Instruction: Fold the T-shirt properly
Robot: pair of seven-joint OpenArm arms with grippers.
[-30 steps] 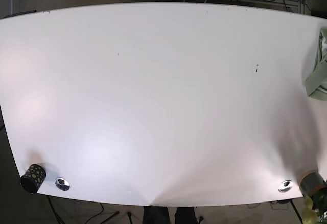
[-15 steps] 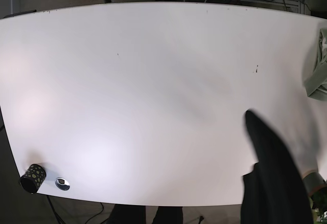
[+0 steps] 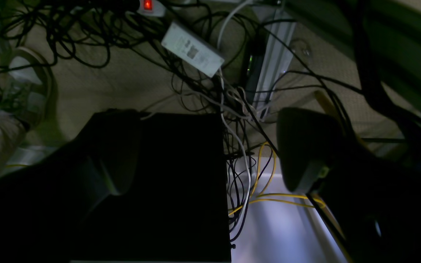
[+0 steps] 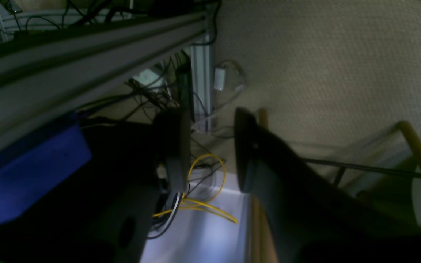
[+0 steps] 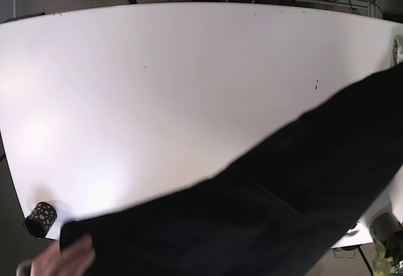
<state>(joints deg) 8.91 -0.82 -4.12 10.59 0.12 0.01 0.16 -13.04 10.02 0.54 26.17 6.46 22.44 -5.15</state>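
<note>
A black T-shirt [image 5: 283,194] is spread across the lower right half of the white table [image 5: 157,68], with a person's hand [image 5: 63,258] holding its corner at the bottom left. Both arms are pulled back past the table's far edge, and only small parts show at the top of the base view. My left gripper [image 3: 207,164] is open and empty over floor cables. My right gripper [image 4: 208,151] is partly shut and empty, also facing the floor. Neither wrist view shows the shirt.
A black dotted cup [image 5: 39,218] stands at the front left corner. Another cup [image 5: 385,224] and a silver disc [image 5: 352,229] sit at the front right. A bit of pale green cloth [image 5: 398,41] shows at the right edge. Cables lie behind the table.
The black T-shirt has swept in from the lower right and now covers the table's lower right half. A hand has appeared at the bottom left. The green cloth is mostly covered.
</note>
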